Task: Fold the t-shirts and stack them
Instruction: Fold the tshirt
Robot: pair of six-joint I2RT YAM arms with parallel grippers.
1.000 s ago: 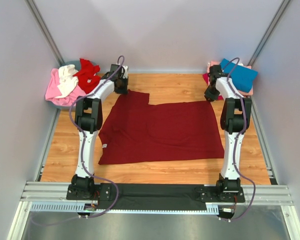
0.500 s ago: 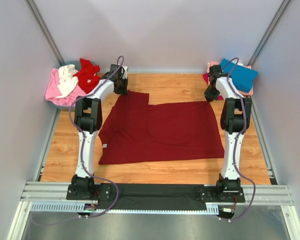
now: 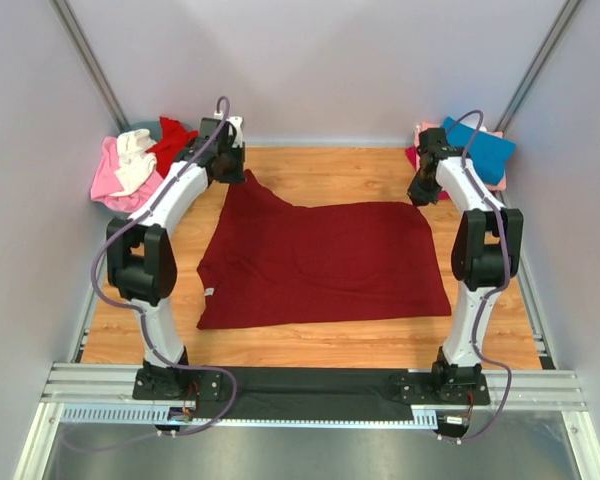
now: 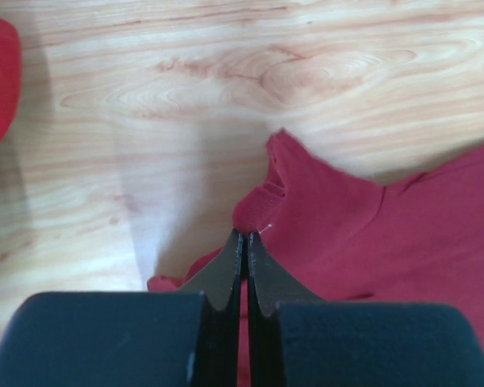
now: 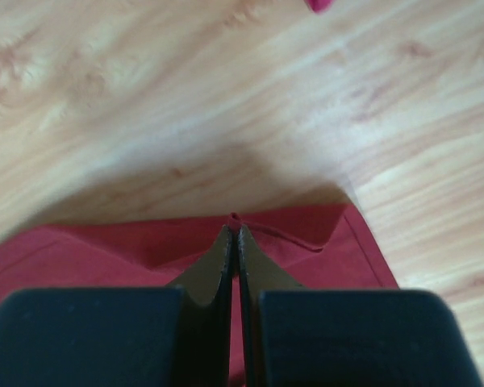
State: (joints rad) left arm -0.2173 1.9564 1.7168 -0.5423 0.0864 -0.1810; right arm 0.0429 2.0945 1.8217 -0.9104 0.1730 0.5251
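The large dark maroon t-shirt (image 3: 320,260) lies spread on the wooden table. My left gripper (image 3: 230,172) is shut on its far left corner and lifts it a little; in the left wrist view the fingertips pinch a fold of the maroon t-shirt (image 4: 339,234). My right gripper (image 3: 420,192) is shut on the far right corner; in the right wrist view the maroon t-shirt (image 5: 129,250) bunches at the fingertips. Pink (image 3: 105,172), white (image 3: 135,160) and bright red (image 3: 170,142) t-shirts are heaped at the back left. A teal-blue t-shirt (image 3: 480,148) lies at the back right.
The back-left heap rests in a grey basket (image 3: 125,205). The teal-blue shirt sits on a folded pile with pink and red layers (image 3: 416,152) showing. White walls close in the table on three sides. A metal rail (image 3: 310,385) runs along the near edge.
My left arm has swung outward and its gripper has pulled the far left corner of the maroon shirt back and up, drawing that edge into a peak. The right gripper has risen and shifted a little.
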